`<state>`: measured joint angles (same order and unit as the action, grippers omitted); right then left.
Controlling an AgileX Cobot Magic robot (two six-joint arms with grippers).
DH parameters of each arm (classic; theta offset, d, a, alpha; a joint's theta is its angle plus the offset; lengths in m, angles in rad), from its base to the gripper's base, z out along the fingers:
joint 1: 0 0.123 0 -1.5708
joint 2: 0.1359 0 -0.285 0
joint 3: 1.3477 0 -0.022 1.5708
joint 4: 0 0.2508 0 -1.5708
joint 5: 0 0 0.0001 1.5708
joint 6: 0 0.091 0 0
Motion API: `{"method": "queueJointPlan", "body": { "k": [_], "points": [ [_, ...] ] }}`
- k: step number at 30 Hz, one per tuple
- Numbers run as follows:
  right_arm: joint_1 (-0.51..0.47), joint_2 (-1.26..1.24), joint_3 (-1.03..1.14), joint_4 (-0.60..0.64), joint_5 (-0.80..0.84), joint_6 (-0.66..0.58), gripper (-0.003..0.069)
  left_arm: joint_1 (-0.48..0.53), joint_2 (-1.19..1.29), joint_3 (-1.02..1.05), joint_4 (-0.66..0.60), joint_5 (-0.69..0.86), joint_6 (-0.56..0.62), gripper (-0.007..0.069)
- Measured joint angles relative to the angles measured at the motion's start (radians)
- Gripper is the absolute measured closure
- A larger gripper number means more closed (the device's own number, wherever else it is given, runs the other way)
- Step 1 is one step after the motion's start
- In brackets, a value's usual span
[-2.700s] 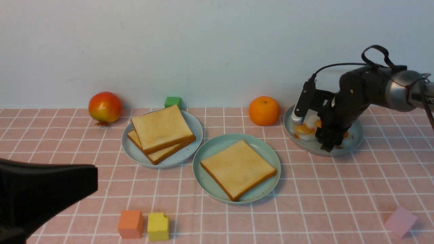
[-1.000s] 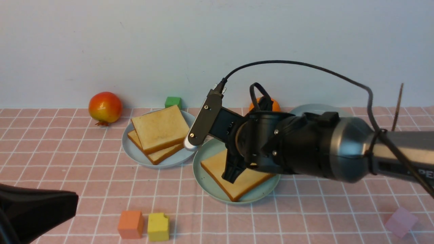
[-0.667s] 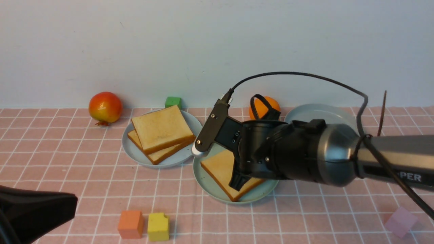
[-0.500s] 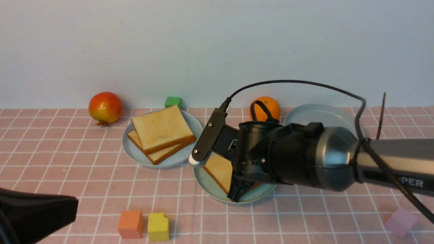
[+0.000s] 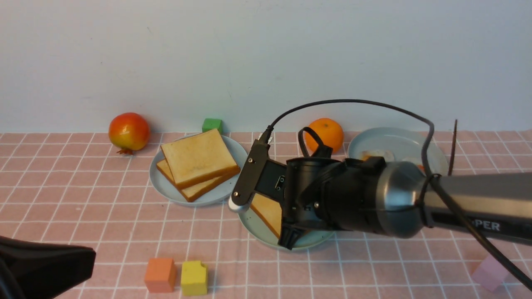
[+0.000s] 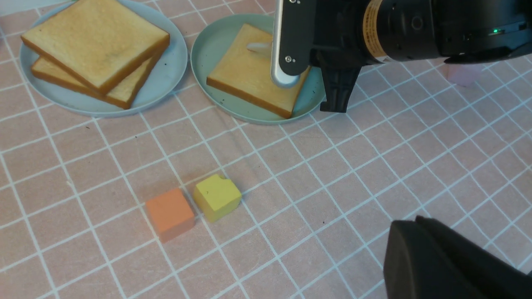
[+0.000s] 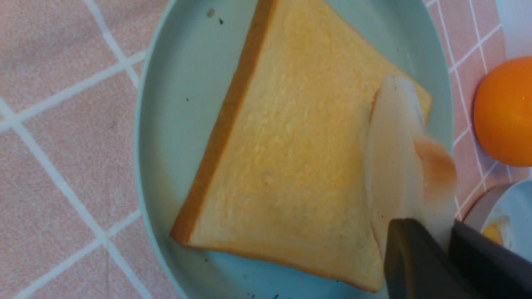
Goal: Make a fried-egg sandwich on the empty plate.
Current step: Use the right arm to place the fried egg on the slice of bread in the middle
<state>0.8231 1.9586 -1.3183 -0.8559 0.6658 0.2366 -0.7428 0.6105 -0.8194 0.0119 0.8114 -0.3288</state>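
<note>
Sandwich, unfinished: one toast slice point(image 7: 291, 166) lying on the mint-green plate point(image 7: 153, 166), centre; fried egg point(image 7: 392, 158) pinched in right gripper point(image 7: 436, 236) above it; left gripper point(image 6: 415, 224) closed, seemingly unladen. Remaining: egg placement, top slice.

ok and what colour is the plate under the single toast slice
Mint green; the plate shows best in the right wrist view, with a few tiny dark specks.

front: between arms, forward | wrists: downward, right closest | shared: green plate point(image 5: 286, 243)
</note>
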Motion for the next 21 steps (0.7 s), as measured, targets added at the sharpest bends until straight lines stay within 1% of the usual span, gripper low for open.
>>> {"method": "queueJointPlan", "body": {
  "k": [6,11,12,13,14,17,18,20,21],
  "points": [
    [0.000,0.023,0.000,-0.030,0.000,0.009,0.0573,0.000,0.000,0.000,-0.012,0.001,0.001,0.0613],
    [0.010,0.023,0.000,-0.033,0.008,0.038,0.0531,0.000,0.000,0.000,-0.012,0.006,0.002,0.0613],
    [0.017,0.024,0.000,-0.021,0.017,0.042,0.0481,0.000,0.000,0.000,-0.012,0.012,0.002,0.0613],
    [0.017,0.024,0.000,-0.021,0.017,0.043,0.0474,0.000,0.000,0.000,-0.012,0.014,0.002,0.0613],
    [0.022,0.024,0.000,-0.002,0.024,0.045,0.0411,0.000,0.000,0.000,-0.012,0.018,0.002,0.0613],
    [0.033,0.024,0.000,0.028,0.037,0.046,0.0278,0.000,0.000,0.000,-0.012,0.021,0.002,0.0613],
    [0.035,0.024,0.000,0.037,0.040,0.046,0.0248,0.000,0.000,0.000,-0.012,0.022,0.002,0.0613],
    [0.047,0.018,0.000,0.072,0.046,0.046,0.0124,0.000,0.000,0.000,-0.012,0.024,0.002,0.0613],
    [0.053,0.011,0.000,0.085,0.049,0.046,0.0091,0.000,0.000,0.000,-0.012,0.024,0.002,0.0613]
  ]
}}
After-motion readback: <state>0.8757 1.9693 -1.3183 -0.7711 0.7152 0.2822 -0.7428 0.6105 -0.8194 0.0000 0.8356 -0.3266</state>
